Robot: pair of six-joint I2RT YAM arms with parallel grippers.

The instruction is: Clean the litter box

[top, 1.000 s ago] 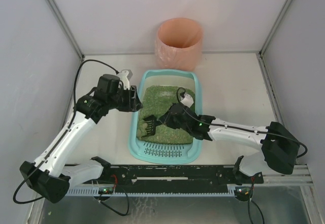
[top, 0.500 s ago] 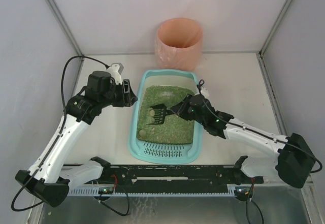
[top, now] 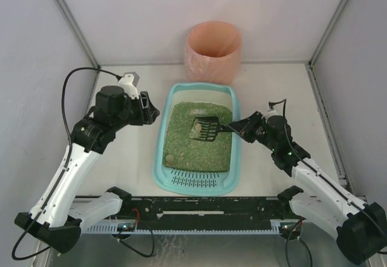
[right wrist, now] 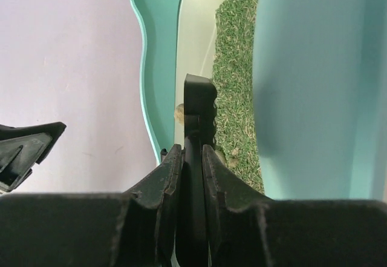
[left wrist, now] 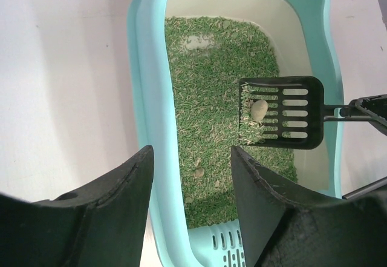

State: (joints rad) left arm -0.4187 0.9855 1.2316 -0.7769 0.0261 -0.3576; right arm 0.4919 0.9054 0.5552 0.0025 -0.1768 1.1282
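The desk (top: pixel 284 97) is flat and pale, almost white, with a soft shine; three plain walls stand round it like a box; the back wall (top: pixel 139 13) is light grey; the left wall (top: pixel 30 67) and the right wall (top: pixel 363 79) look a bit more lilac; thin metal strips (top: pixel 71 23) run down the two back corners; the light is even and soft, with only faint shadows; a black rail (top: pixel 211 205) runs along the near edge of the desk.

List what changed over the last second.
The right gripper, shut on the scoop, lifted it from the litter's near left toward the far right, carrying a clump. The left gripper backed leftward off the litter box rim. Box, bin and a second clump stayed put.
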